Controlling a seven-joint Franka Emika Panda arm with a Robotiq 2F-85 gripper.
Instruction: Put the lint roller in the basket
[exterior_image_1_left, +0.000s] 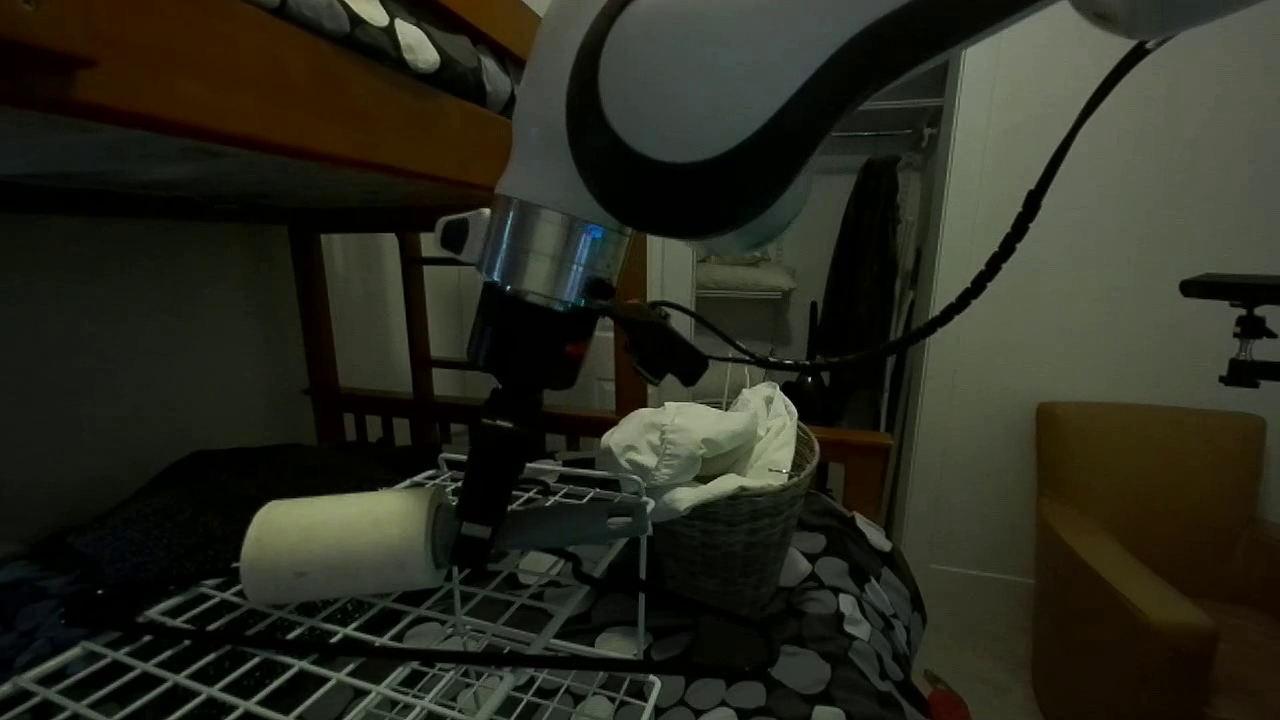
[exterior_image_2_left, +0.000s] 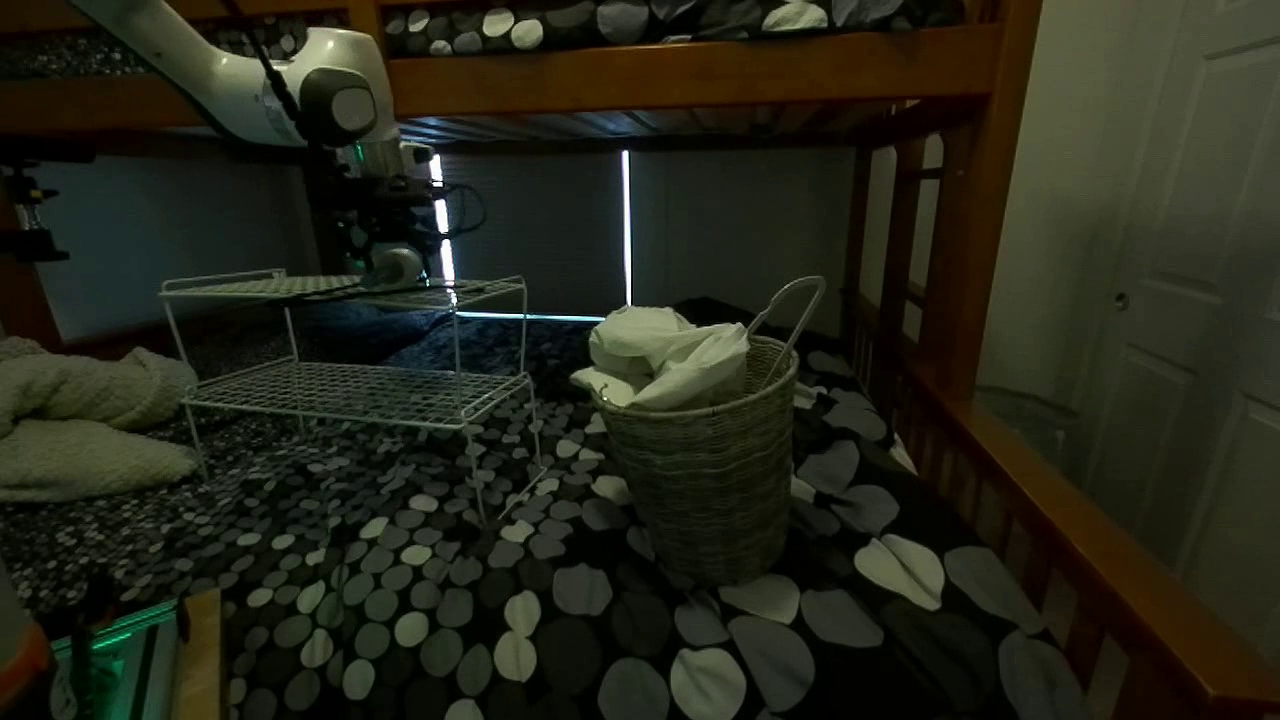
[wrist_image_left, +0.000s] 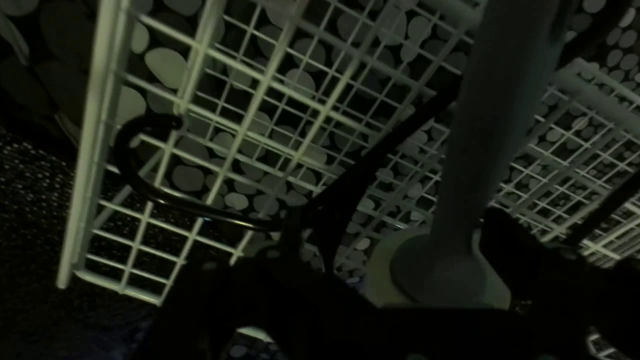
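White cloth (exterior_image_2_left: 665, 355) bulges from the wicker basket (exterior_image_2_left: 705, 490) near a wire rack (exterior_image_2_left: 340, 392).

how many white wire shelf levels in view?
2. Upper shelf, by the lint roller; lower shelf, below the upper one and left of the basket in an exterior view. Any behind the basket would be hidden.
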